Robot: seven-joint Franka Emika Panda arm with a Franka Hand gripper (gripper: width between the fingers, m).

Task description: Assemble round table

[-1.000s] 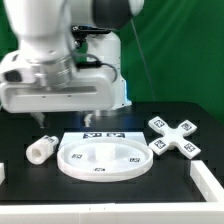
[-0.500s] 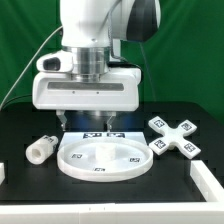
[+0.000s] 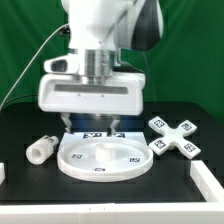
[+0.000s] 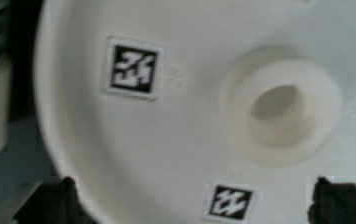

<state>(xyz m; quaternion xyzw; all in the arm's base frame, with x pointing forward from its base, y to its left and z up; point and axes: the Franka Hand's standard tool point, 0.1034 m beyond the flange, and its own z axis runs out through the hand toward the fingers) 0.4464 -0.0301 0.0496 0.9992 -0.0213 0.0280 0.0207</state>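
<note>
The large white round disc [image 3: 102, 158] lies flat on the black table, tags on its face and a raised hub with a hole at its middle; it fills the wrist view [image 4: 193, 110]. My gripper [image 3: 88, 125] hangs just above the disc's far edge, fingers spread wide with nothing between them. The two dark fingertips [image 4: 59, 200] show on either side of the disc's rim. The short cylindrical leg [image 3: 40, 148] lies on its side at the exterior view's left. The cross-shaped foot [image 3: 176, 137] lies at the exterior view's right.
The marker board [image 3: 100, 133] lies behind the disc, under the gripper. A white block [image 3: 210, 181] sits at the front right corner and another white piece [image 3: 3, 172] at the front left edge. A green curtain hangs behind.
The arm has swung from the exterior view's left to above the disc's far edge and turned square to the camera; it now sits a little lower. The parts have not moved.
</note>
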